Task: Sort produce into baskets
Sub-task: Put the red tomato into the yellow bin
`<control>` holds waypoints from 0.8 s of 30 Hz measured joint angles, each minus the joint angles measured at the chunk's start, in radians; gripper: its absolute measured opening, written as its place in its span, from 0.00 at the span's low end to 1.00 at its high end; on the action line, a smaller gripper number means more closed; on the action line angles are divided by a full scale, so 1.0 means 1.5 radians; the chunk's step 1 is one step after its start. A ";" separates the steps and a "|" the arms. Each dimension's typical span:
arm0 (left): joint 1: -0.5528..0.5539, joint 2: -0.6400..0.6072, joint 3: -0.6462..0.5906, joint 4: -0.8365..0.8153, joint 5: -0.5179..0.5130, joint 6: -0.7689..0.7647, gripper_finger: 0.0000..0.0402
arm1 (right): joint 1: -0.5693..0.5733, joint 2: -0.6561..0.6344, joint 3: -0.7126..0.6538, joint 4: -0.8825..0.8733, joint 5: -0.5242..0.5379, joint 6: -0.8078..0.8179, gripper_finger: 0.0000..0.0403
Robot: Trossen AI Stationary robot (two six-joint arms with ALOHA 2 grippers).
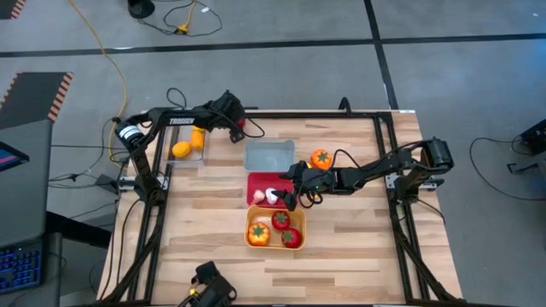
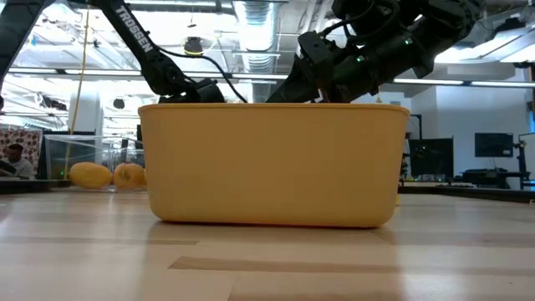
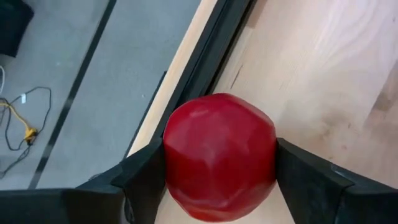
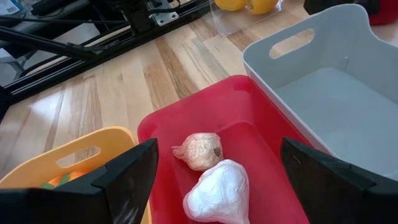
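My left gripper [image 1: 242, 126] is at the table's far edge, shut on a red tomato [image 3: 221, 155]. My right gripper [image 1: 290, 189] hovers open over the red tub [image 1: 258, 181], its fingers standing wide on either side of two white garlic bulbs [image 4: 200, 150] that lie on the tub's floor [image 4: 249, 134]. The pale blue-grey tub [image 1: 270, 156] stands empty beyond it. The orange tub [image 1: 275, 230] holds tomatoes and an orange green-stemmed piece. Another orange green-stemmed piece [image 1: 321, 159] sits on the table. Lemons [image 1: 181, 150] lie in the clear tray [image 1: 201, 153]. My left gripper pinches the red tomato between its two fingers [image 3: 144, 180], one on each of its opposite sides [image 3: 175, 155]. The arm reaches in from the table's left. Whether the tomato rests on the wood or is lifted clear, I cannot tell.
The table's dark frame rail [image 3: 205, 56] runs right beside the tomato, with the floor beyond it. In the low view the orange tub [image 2: 272, 163] fills the foreground, with the lemons [image 2: 92, 174] to the left behind it. Bare wood lies on the table's right and near parts [image 1: 358, 247].
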 joint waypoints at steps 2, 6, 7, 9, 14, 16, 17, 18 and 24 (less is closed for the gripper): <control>-0.002 -0.010 0.003 0.001 0.000 0.007 0.63 | 0.000 0.000 0.000 0.000 0.000 0.000 0.91; -0.005 -0.034 0.021 -0.037 0.004 0.007 0.63 | 0.000 0.000 0.000 0.000 0.000 0.000 0.91; -0.005 -0.044 0.028 -0.047 0.004 0.006 0.63 | 0.000 0.000 0.000 0.001 0.000 0.000 0.91; -0.005 -0.069 0.047 -0.060 0.004 0.006 0.63 | 0.000 0.000 0.000 0.000 0.000 0.000 0.91; -0.009 -0.125 0.083 -0.140 0.012 -0.001 0.63 | 0.000 -0.008 0.000 -0.004 0.000 0.000 0.91; -0.015 -0.159 0.098 -0.170 0.014 -0.001 0.63 | -0.001 -0.022 0.000 -0.010 0.000 -0.001 0.91; -0.021 -0.177 0.105 -0.187 0.013 -0.002 0.63 | -0.002 -0.032 -0.001 -0.016 0.000 -0.001 0.91; -0.028 -0.194 0.111 -0.204 0.014 -0.008 0.63 | -0.003 -0.045 -0.001 -0.021 0.000 -0.002 0.91; -0.096 -0.305 0.116 -0.312 0.099 -0.090 0.63 | -0.016 -0.142 -0.001 -0.101 0.000 -0.083 0.91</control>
